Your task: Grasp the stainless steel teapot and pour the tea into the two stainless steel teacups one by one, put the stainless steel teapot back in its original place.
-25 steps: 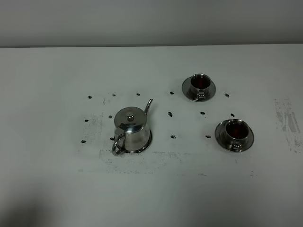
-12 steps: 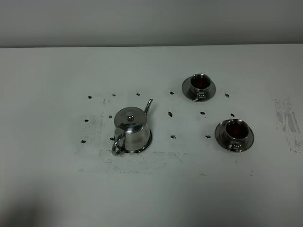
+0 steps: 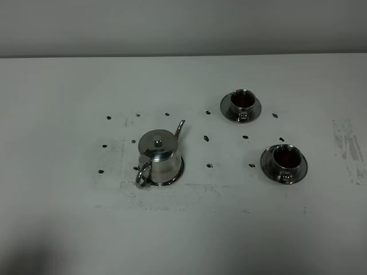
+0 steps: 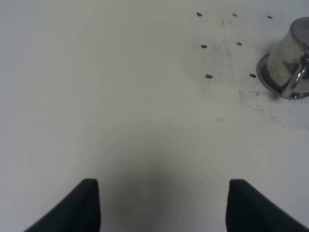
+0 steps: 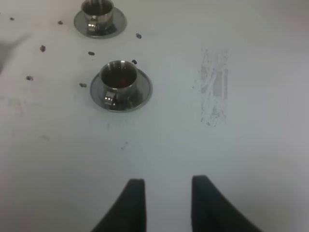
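Observation:
The stainless steel teapot (image 3: pixel 159 157) stands upright on its round steel coaster (image 3: pixel 180 171) left of centre, spout towards the back right, loop handle towards the front left. Its base also shows in the left wrist view (image 4: pixel 288 63). Two steel teacups sit on saucers at the right: the far one (image 3: pixel 242 101) and the near one (image 3: pixel 285 157). Both hold reddish-brown tea (image 5: pixel 120 76). Neither gripper shows in the exterior view. The left gripper (image 4: pixel 163 203) is open and empty, well off to the teapot's left. The right gripper (image 5: pixel 168 198) is open with a narrower gap, empty, in front of the near cup (image 5: pixel 119 79).
Small black marks (image 3: pixel 206 138) dot the white table around the teapot and cups. A grey scuffed patch (image 3: pixel 347 143) lies near the right edge, also in the right wrist view (image 5: pixel 214 87). The far cup (image 5: pixel 98 9) is at that view's edge.

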`<state>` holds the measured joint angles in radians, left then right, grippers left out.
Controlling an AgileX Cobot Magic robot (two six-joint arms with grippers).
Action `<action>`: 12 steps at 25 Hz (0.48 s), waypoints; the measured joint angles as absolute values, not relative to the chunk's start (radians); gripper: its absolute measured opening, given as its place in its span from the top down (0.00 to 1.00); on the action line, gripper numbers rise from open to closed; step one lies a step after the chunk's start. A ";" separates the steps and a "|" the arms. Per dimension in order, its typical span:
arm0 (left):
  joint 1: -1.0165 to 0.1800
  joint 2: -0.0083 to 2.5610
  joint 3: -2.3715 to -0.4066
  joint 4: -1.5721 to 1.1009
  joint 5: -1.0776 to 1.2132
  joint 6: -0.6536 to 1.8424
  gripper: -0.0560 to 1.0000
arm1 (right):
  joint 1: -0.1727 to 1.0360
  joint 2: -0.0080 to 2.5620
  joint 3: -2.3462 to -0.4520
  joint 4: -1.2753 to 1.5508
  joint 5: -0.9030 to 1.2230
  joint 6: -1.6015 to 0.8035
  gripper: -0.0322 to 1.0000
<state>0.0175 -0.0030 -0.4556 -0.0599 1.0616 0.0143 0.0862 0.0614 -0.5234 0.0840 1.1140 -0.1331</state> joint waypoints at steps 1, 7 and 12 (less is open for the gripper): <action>0.017 -0.003 -0.456 -0.060 1.062 0.014 0.44 | 0.086 0.061 -0.523 0.084 1.114 -0.133 0.75; 0.017 -0.003 -0.456 -0.060 1.062 0.014 0.44 | 0.086 0.061 -0.523 0.084 1.114 -0.133 0.75; 0.017 -0.003 -0.456 -0.060 1.062 0.014 0.44 | 0.086 0.061 -0.523 0.084 1.114 -0.133 0.75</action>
